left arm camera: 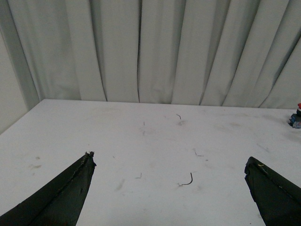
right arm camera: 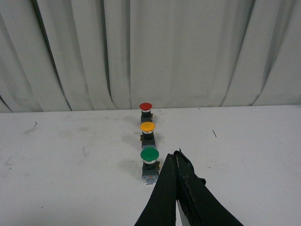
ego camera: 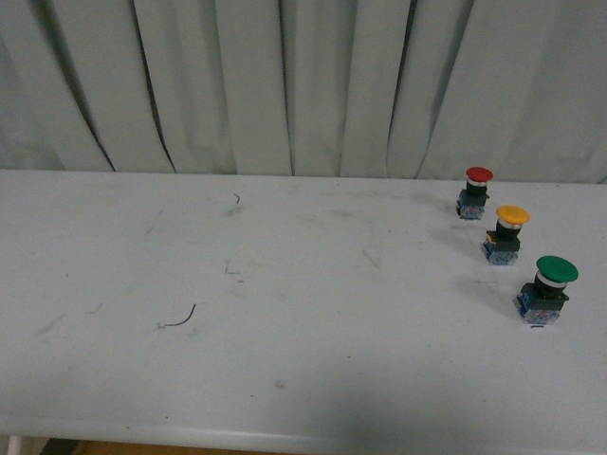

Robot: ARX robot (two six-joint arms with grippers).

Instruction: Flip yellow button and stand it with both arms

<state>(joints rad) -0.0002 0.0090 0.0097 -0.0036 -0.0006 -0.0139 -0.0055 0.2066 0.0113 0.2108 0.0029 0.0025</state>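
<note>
Yellow button (right arm camera: 147, 130), upright with orange-yellow cap on black collar and blue block, standing well beyond the clenched, empty right gripper (right arm camera: 176, 156); left gripper (left arm camera: 169, 162) spread wide.

A white, scuffed tabletop (ego camera: 285, 284) is seen. Three buttons are stood upright on it in a row just beyond the right jaws: the green button (right arm camera: 149, 165) nearest, the yellow button (right arm camera: 147, 133) in the middle, the red button (right arm camera: 146, 111) farthest. A thin dark wire scrap (left arm camera: 187, 181) is found on the table beyond the left jaws.
</note>
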